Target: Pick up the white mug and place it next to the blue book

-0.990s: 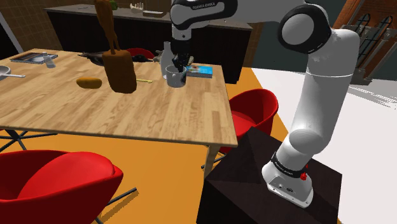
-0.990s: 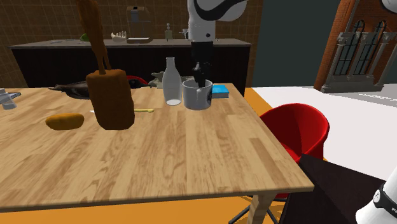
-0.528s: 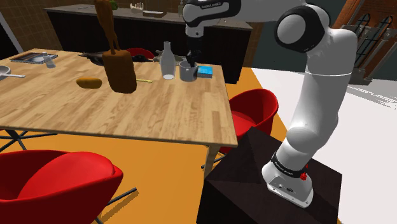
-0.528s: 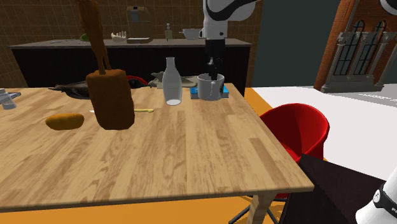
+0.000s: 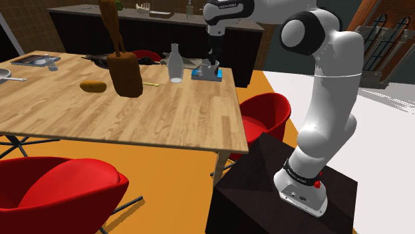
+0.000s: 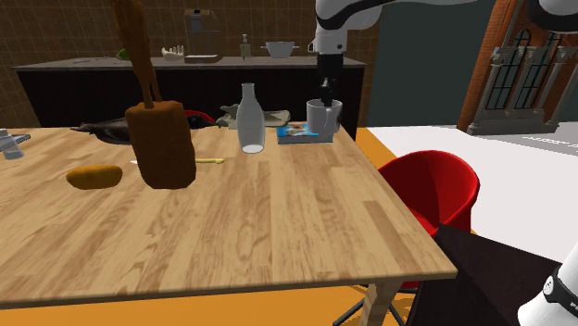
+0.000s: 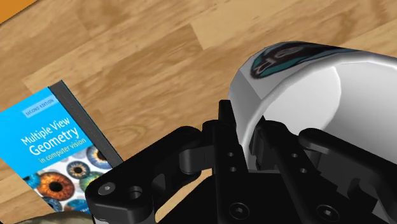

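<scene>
Where the wooden worktop (image 5: 133, 113) stands on an orange floor (image 5: 169, 176) among red chairs (image 5: 60, 186), the pincer (image 7: 251, 137) grips the white mug (image 7: 305, 83) by its wall, close beside the blue book (image 7: 57, 153) titled "Multiple View Geometry".

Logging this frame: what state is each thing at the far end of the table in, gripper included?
blue book: closed, lying flat on the table.
white mug: upright, clasped by its wall near the book.
gripper: shut on the white mug.
bottle: upright on the table.
</scene>
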